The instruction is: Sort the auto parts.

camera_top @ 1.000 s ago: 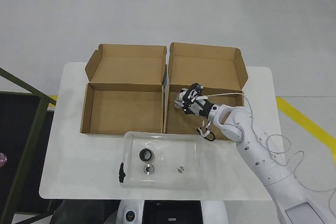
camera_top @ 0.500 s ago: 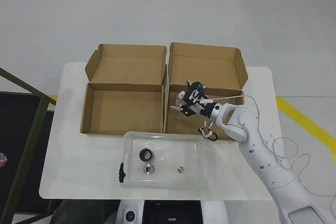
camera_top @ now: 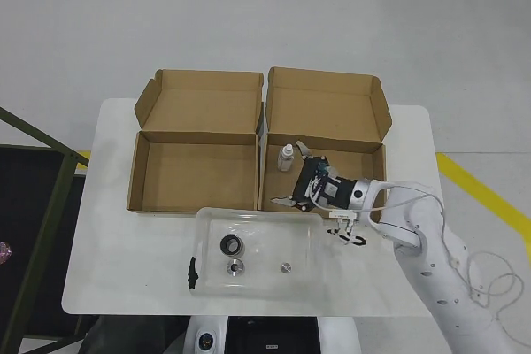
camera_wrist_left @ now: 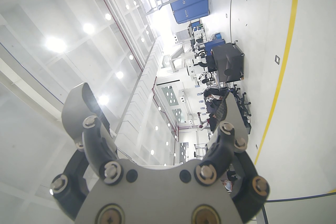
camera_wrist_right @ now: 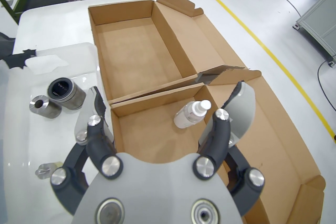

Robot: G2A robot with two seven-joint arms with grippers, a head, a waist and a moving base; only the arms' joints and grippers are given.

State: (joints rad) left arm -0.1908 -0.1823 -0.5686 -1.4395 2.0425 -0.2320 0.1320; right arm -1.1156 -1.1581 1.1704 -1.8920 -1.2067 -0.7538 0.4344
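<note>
- The right pincer [camera_top: 291, 174] hung spread and empty over the right cardboard box [camera_top: 345, 159].
- The left pincer [camera_wrist_left: 155, 96] was spread too, holding nothing.
- A white spray bottle [camera_top: 285, 157] lay in that box at the right pincer's 11 o'clock, released.
- At 7 o'clock, a clear tray [camera_top: 265, 252] held a linear bearing [camera_top: 234, 244] and a metal bushing [camera_top: 236, 267].

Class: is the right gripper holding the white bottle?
No, the right gripper is open, and the white bottle lies on the floor of the cardboard box.
</note>
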